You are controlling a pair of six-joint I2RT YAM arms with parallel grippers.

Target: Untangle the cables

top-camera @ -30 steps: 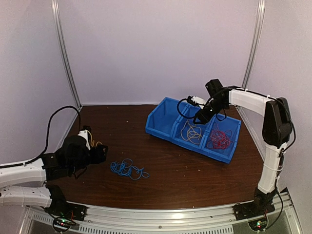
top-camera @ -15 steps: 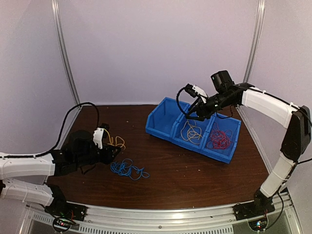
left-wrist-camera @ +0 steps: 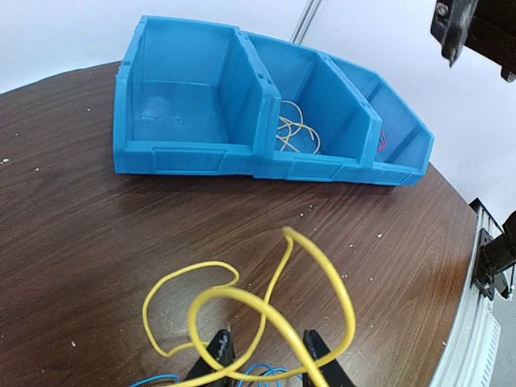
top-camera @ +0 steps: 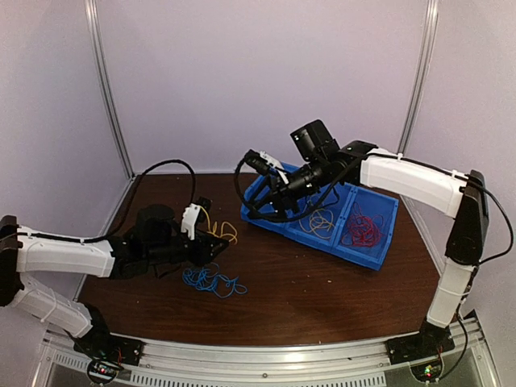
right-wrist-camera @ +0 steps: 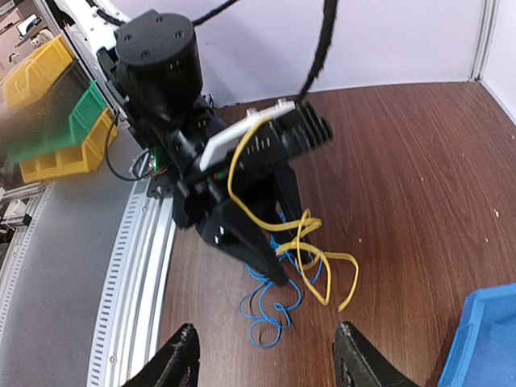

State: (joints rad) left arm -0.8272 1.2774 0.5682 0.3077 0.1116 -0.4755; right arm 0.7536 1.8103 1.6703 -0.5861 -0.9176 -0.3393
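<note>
Three views of one moment; every place is given from the blue bin (top-camera: 355,255).

**Top external.** Your left gripper (top-camera: 216,250), well to the left of the bin, has its jaws partly closed on the yellow cable (top-camera: 224,234), which is raised off the dark wood-grain table (top-camera: 322,302). The blue cables (top-camera: 211,280) lie loose on the wood, off the bin's near-left corner. Your right gripper (top-camera: 260,159) hangs over the bin's left end. The pale cables (top-camera: 321,219) lie in the bin's middle compartment and the red cables (top-camera: 363,230) in its right one.

**Left wrist.** The left gripper (left-wrist-camera: 270,361) shows two dark fingertips with the yellow cable (left-wrist-camera: 270,310) crossing between them. Beyond it stands the bin (left-wrist-camera: 193,155), made of hard, smooth moulded plastic.

**Right wrist.** The right gripper (right-wrist-camera: 266,363) stands partly open and holds nothing. Left of the bin's corner (right-wrist-camera: 484,339), the yellow cable (right-wrist-camera: 310,242) dangles in curls from the left gripper (right-wrist-camera: 258,250), above the blue cables (right-wrist-camera: 270,310).

**Handling.** Judge these wires to be very light, thin, smooth-jacketed and springy. They hold loose loops, slide through a slack pinch and snag on one another. Take a single strand at a free arc standing clear of the heap, not at the crossed middle.
</note>
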